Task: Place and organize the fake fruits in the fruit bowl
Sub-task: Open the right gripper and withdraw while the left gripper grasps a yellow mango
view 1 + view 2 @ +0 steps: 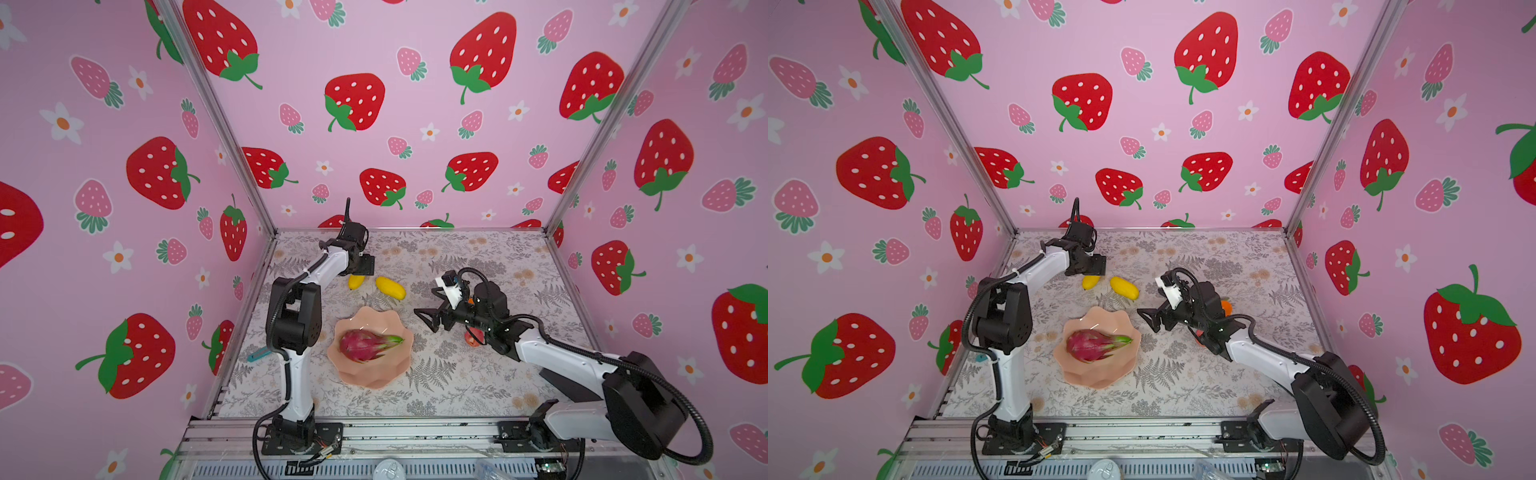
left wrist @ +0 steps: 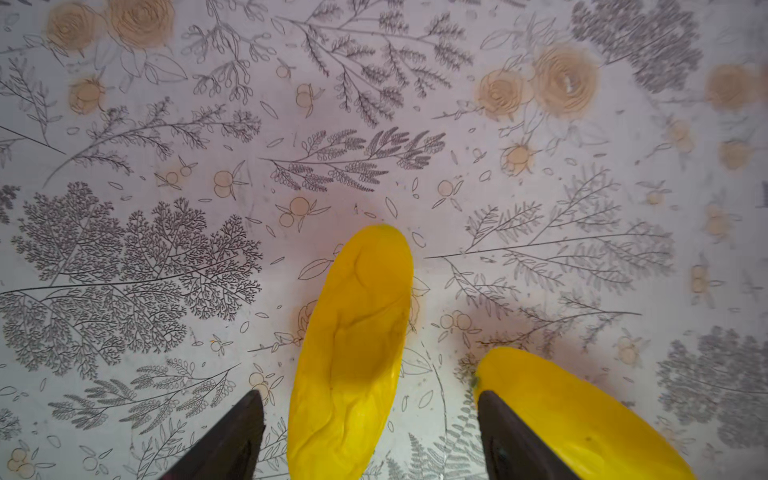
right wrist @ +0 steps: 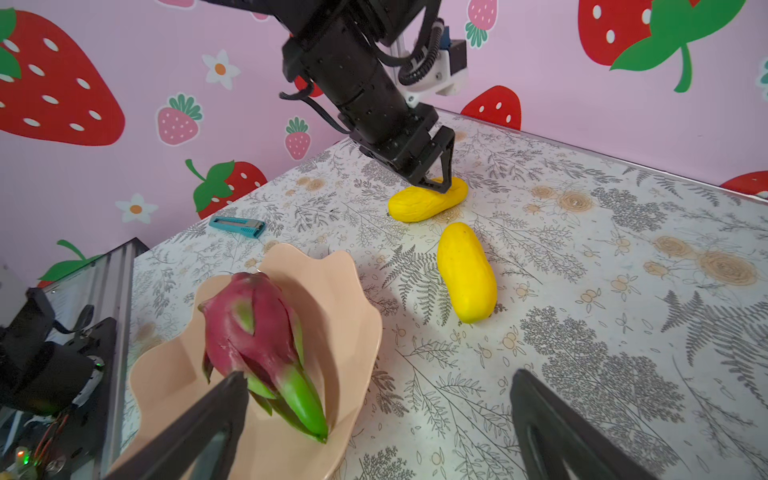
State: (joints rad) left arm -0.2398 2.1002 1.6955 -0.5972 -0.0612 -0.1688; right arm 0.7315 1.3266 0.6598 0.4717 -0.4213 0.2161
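Observation:
The peach-pink fruit bowl (image 1: pixel 362 380) (image 3: pixel 357 316) sits mid-table with the magenta dragon fruit (image 1: pixel 365 344) (image 3: pixel 253 328) lying in it. Two yellow fruits lie behind the bowl. My left gripper (image 2: pixel 370 395) (image 3: pixel 434 187) is open and straddles one yellow fruit (image 2: pixel 353 353) (image 1: pixel 355 281), with a gap on each side. The other yellow fruit (image 2: pixel 582 415) (image 1: pixel 390 288) lies just outside one finger. My right gripper (image 1: pixel 426 319) (image 3: pixel 379 376) hangs open and empty, right of the bowl. A red-pink fruit (image 1: pixel 473 337) and an orange (image 1: pixel 1226 306) are partly hidden under the right arm.
A teal cutter-like tool (image 1: pixel 259 354) (image 3: pixel 237 226) lies by the left wall. Strawberry-print walls enclose the table on three sides. A metal rail (image 1: pixel 415 432) carrying both arm bases runs along the front edge.

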